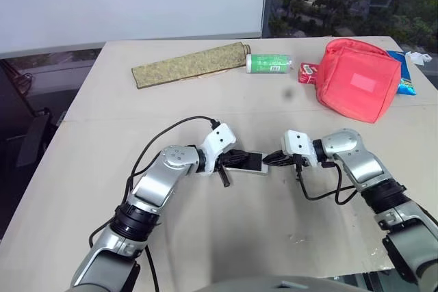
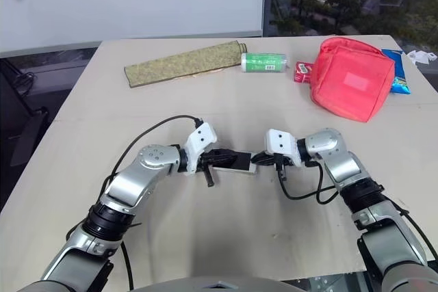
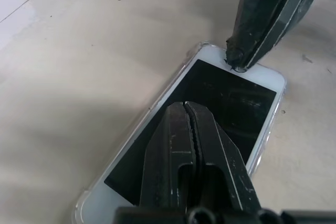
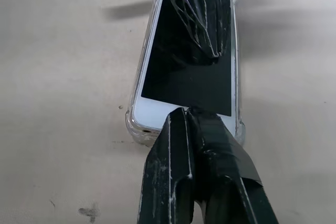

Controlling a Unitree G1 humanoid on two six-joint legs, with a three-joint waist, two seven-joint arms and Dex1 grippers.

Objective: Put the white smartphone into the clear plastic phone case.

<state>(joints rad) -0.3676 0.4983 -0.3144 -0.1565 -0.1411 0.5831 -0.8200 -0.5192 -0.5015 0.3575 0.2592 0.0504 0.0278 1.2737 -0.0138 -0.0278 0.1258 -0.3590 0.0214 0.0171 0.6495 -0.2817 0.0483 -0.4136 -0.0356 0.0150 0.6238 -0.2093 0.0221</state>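
I see the white smartphone (image 3: 220,98) lying screen-up on the beige table (image 1: 102,169), seated inside the clear plastic phone case (image 4: 132,129), whose transparent rim shows around the phone's corners and edges. From my head camera the pair sits near the centre of the table, with both arms meeting over it.

My left gripper (image 3: 185,109) comes in from about 9 o'clock of the phone; its two black fingers are pressed together with nothing between them, and their joined tip rests over the black screen. My right gripper (image 4: 185,114) comes in from about 3 o'clock; its fingers are likewise closed on nothing, and the tip sits on the white bezel at that end of the phone. I cannot tell how hard either tip presses.

Farther out, toward 12 o'clock from the phone, there is a row of other things well apart from it. At about 11 o'clock lies a long rolled-up olive-green mat (image 1: 188,65). Just beside its end, near 12 o'clock, a green and white tube (image 1: 268,63) lies on its side. Around 1 o'clock is a small red-and-white box (image 1: 308,72), touching or just beside a red zip bag (image 1: 356,80). At the bag's 3 o'clock side a blue packet (image 1: 404,73) pokes out from behind it, close to the table edge
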